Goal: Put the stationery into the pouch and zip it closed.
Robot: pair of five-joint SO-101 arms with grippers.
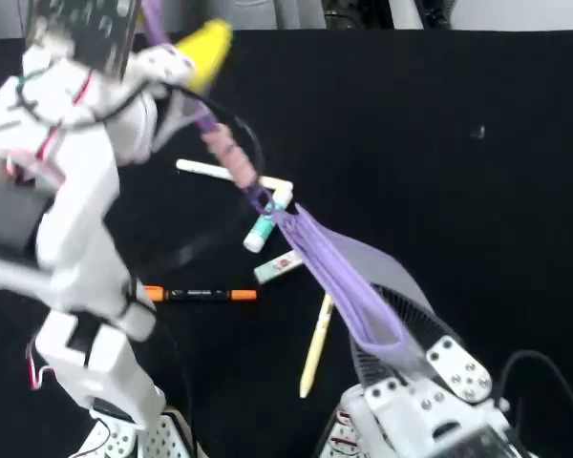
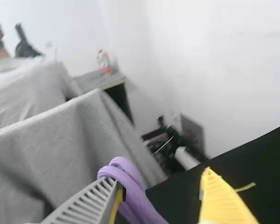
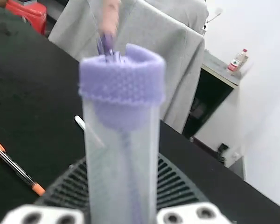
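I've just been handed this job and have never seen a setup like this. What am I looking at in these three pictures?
You are looking at two small white robot arms at a black-covered table. The high picture comes from a fixed camera looking down. The other two come from cameras on each arm's wrist.

The left gripper is raised at the far left of the table. The right gripper is near the front.

A purple pouch is stretched in the air between them. The right gripper clamps one end, and the strap end is at the left gripper.

On the table under it lie a white pen, a teal-capped stick, a small white piece, a black marker with orange ends and a yellow pen.
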